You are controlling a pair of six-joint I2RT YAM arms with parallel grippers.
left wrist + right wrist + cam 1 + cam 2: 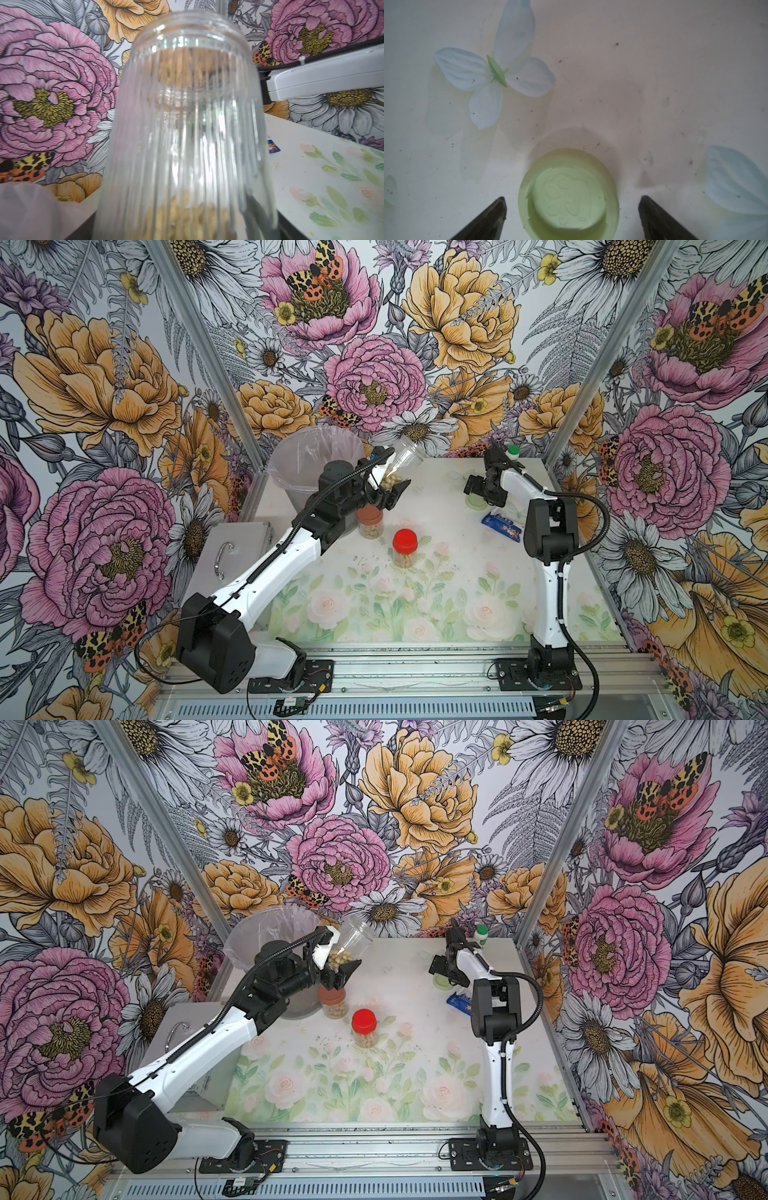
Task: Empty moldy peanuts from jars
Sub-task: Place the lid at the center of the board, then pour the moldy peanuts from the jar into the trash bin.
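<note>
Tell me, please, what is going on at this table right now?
The left gripper holds an open clear jar, tilted beside the lined bucket, with the peanuts sitting at its base. The right gripper stands open over the light green lid, which lies on the table. The brown-lidded jar and the red-lidded jar stand closed, peanuts inside.

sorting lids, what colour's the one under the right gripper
The lid is light green, best in right wrist view.

We're in a robot test booth: aluminium frame posts (205, 352), flower-printed wall panels (104, 385), two robot arms (270, 572) bolted to a metal rail (415, 668).
</note>
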